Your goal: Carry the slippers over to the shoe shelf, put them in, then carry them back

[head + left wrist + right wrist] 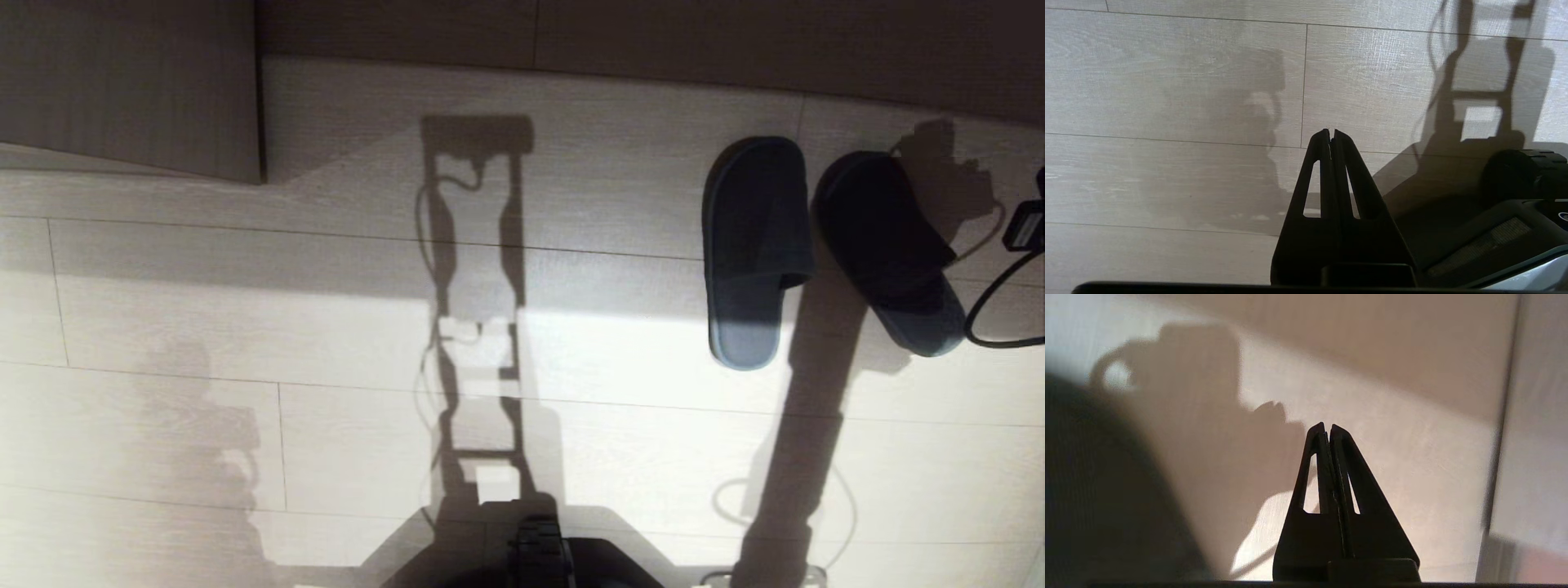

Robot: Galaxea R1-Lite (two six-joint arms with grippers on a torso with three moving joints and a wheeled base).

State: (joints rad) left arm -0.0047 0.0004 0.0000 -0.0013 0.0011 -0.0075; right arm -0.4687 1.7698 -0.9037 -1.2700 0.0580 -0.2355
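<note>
The slippers [824,253] lay side by side on the pale floor [245,327], toes toward the shelf board [131,90]. The right gripper [1327,426], pinched closed and empty, needed opening before descending; the left gripper [1331,132] hung closed, idle.

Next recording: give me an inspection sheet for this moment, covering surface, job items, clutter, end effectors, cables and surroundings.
Surface: pale wood-plank floor, sunlit, crossed by shadows.
Job's things: slippers side by side on the floor, right of centre, held by nothing.
Clutter: nothing seen.
End effectors: left end effector shut, empty, above bare floor; right end effector shut, empty.
Cables: black cable looping beside the outer slipper.
Surroundings: wood-grain panel at upper left; robot base at the bottom edge.
</note>
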